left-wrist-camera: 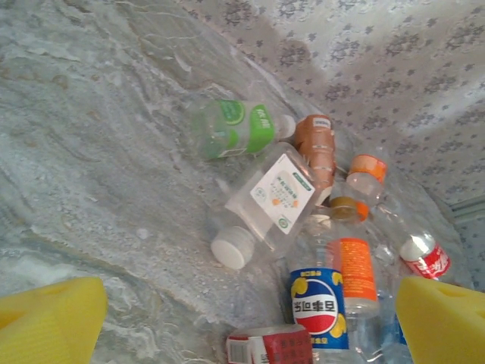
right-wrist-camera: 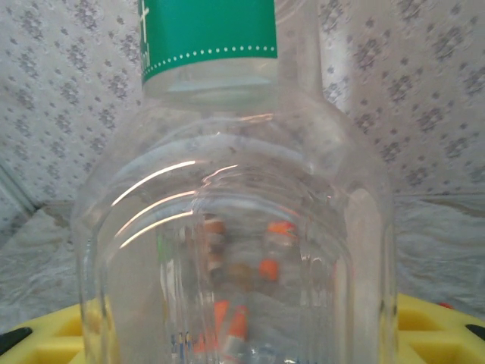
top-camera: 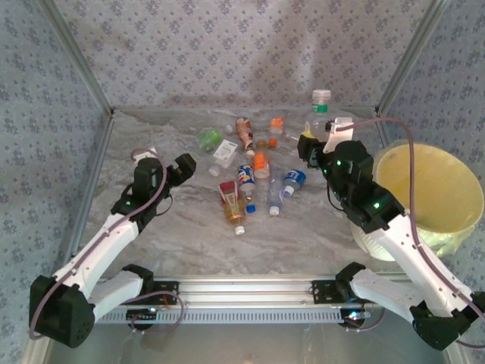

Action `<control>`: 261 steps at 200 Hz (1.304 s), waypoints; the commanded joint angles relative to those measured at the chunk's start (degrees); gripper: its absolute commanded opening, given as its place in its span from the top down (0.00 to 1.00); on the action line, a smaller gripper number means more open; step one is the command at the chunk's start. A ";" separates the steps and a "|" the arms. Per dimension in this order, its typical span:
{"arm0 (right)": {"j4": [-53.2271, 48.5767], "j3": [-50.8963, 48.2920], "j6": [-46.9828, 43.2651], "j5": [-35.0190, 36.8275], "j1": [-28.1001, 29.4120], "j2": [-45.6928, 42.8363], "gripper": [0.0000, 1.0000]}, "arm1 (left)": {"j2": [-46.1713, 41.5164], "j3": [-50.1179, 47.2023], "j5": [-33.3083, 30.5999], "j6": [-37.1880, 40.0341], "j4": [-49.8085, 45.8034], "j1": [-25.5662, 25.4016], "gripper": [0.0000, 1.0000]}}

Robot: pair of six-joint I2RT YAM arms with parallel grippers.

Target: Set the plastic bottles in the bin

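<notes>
In your right wrist view the green-labelled bottle [right-wrist-camera: 235, 227] runs off the top and bottom edges, so its cap and base are out of sight. Its body also hides most of the yellow pads [right-wrist-camera: 53, 334] (whether they press it, you cannot tell). From above, your right gripper [top-camera: 312, 142] covers that bottle's lower part, and the right arm hides the near-left rim of the bin [top-camera: 443, 189]. In the left wrist view the red-labelled bottle [left-wrist-camera: 269, 345] and blue-labelled bottle [left-wrist-camera: 318, 307] are cut by the lower edge.
</notes>
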 commanded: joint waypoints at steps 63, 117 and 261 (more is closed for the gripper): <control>-19.39 13.16 -5.48 11.21 -10.30 -4.30 0.58 | 3.55 4.90 6.43 -1.81 0.29 0.27 0.02; -27.28 14.91 -3.94 5.86 -29.54 -5.35 0.57 | 7.50 6.27 10.90 -2.41 3.83 0.18 0.02; -34.45 -5.18 9.55 7.03 -52.41 -7.46 0.55 | 24.69 21.03 24.87 -1.82 3.01 -1.16 0.02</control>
